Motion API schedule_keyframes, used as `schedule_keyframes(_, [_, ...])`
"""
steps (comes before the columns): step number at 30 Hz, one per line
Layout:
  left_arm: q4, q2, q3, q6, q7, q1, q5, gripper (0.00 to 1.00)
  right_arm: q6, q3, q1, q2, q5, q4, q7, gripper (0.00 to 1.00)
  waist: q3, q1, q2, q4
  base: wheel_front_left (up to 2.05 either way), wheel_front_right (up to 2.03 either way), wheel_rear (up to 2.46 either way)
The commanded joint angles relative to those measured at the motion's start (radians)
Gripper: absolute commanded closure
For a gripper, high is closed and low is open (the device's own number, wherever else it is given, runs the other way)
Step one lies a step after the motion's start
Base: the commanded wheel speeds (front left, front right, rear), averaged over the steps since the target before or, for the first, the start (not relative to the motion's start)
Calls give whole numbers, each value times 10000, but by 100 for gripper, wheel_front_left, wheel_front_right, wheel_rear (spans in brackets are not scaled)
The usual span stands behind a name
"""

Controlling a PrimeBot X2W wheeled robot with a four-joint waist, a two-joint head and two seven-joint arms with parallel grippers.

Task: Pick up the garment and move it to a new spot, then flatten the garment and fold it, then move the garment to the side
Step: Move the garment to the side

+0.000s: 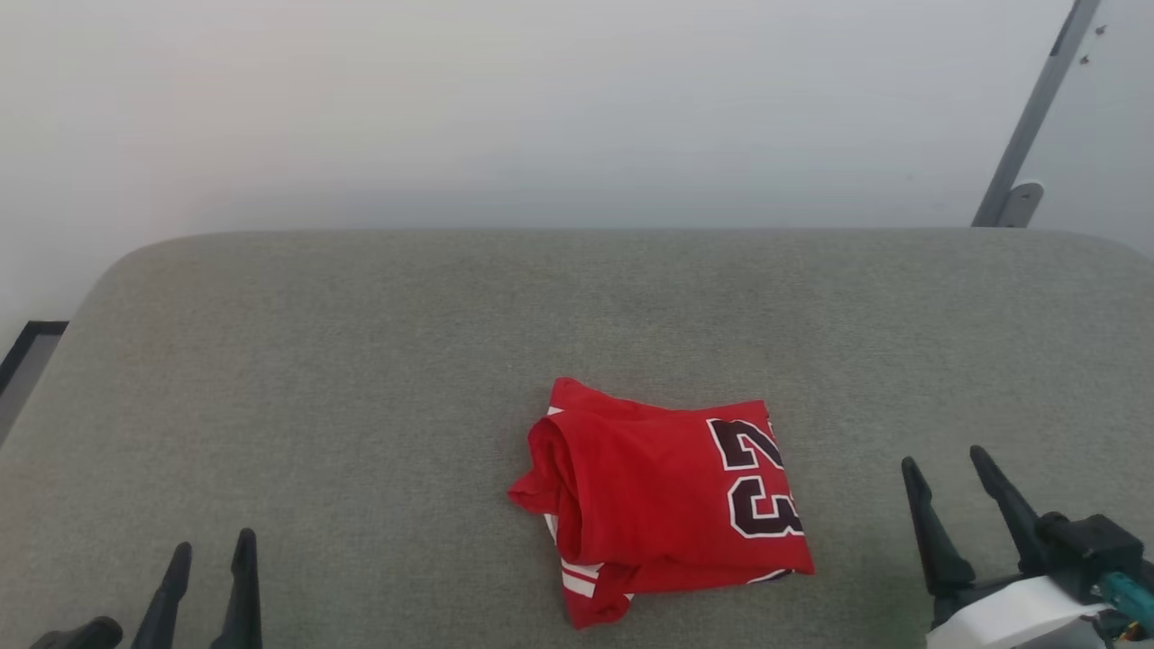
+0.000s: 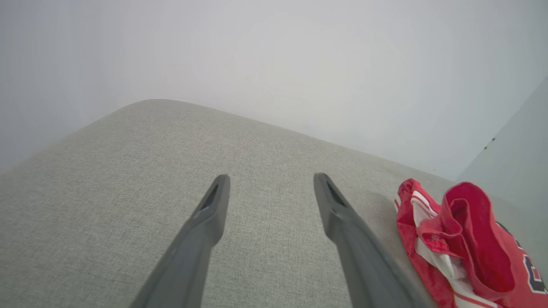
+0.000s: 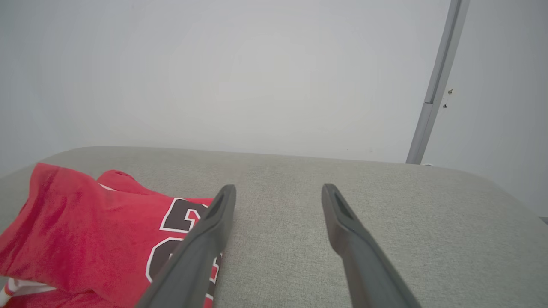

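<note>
- red jersey cloth, the garment [image 1: 663, 505], lies as a compact, roughly folded bundle on the grey fabric bench [image 1: 361, 361]. it sits between the two sets of fingers, ahead of both and nearer the right ones.
- the left fingers [image 1: 243, 577] are spread wide with nothing between them. they point across bare bench, with the garment well off to their right.
- the right fingers [image 1: 930, 527] are just as wide and also hold nothing. the bundle lies close on their left, and its dark "23" sits on the side facing them.
- the bundle's looser side faces the left fingers: a rolled red lip with white striped sleeve cloth showing under it. that makes it the easier edge to pinch, i judge.
- both pairs hang back at the near edge, one on each side, most likely so either can reach in without crossing the other.
- neither touches the cloth, so i judge this a resting pose. whether the bundle still awaits its first lift or is already folded, i cannot tell.
- the layers look slack, so a one-sided lift could let them slide open.
</note>
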Motion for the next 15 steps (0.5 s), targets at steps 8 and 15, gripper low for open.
schedule_keyframes(8, [14,39,-332,-23,-44,-87,-50,0,-10,1291,-615,-547,906,936,383,0,138,0,-1,437,0,0,0])
schedule_keyframes(15, [44,78,-698,-23,-46,-246,-168,0,-10,2487,-1702,-1298,2181,1423,2396,0,348,0,-1,851,0,0,0])
